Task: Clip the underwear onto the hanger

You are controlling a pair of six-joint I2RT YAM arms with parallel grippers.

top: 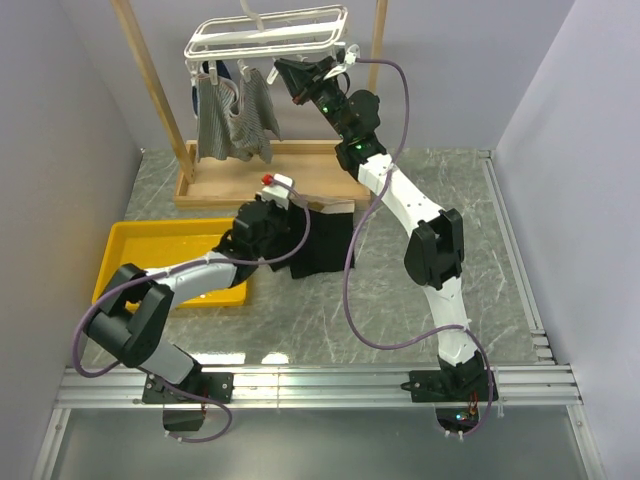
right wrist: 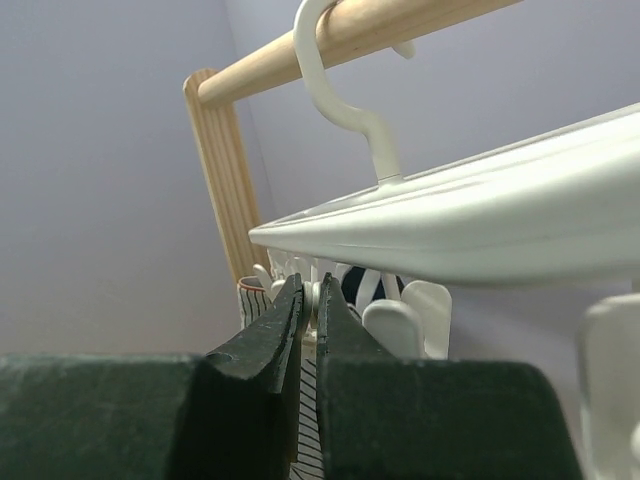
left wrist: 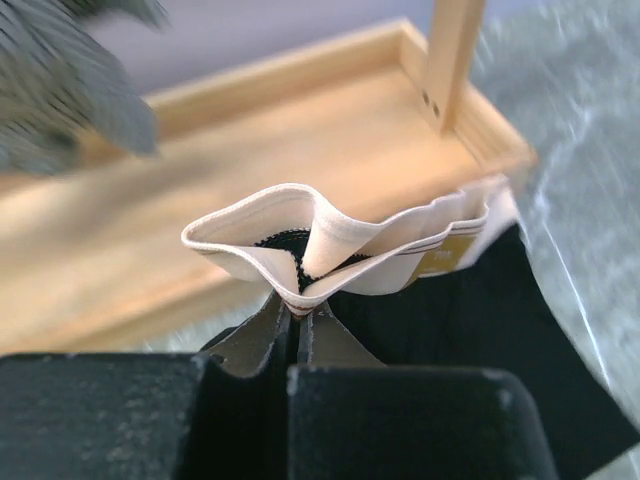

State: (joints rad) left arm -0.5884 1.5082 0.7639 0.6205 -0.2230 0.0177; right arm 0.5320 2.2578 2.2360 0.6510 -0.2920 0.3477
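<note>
The underwear (top: 322, 243) is black with a beige waistband and is held up by its waistband in front of the wooden stand. My left gripper (top: 279, 196) is shut on the waistband's left end. In the left wrist view the waistband (left wrist: 335, 238) bunches up between the closed tips of my left gripper (left wrist: 297, 308), and black fabric (left wrist: 480, 320) trails off to the right. The white hanger (top: 268, 36) hangs from the wooden rod. My right gripper (top: 285, 70) is raised to its underside. In the right wrist view my right gripper (right wrist: 309, 287) pinches a small white clip (right wrist: 313, 292) under the hanger (right wrist: 480, 222).
A grey striped garment (top: 236, 118) hangs clipped at the hanger's left side. The wooden stand's base tray (top: 215, 188) sits just behind the underwear, with its posts (top: 152, 85) rising on either side. A yellow tray (top: 130, 262) lies at the left under my left arm.
</note>
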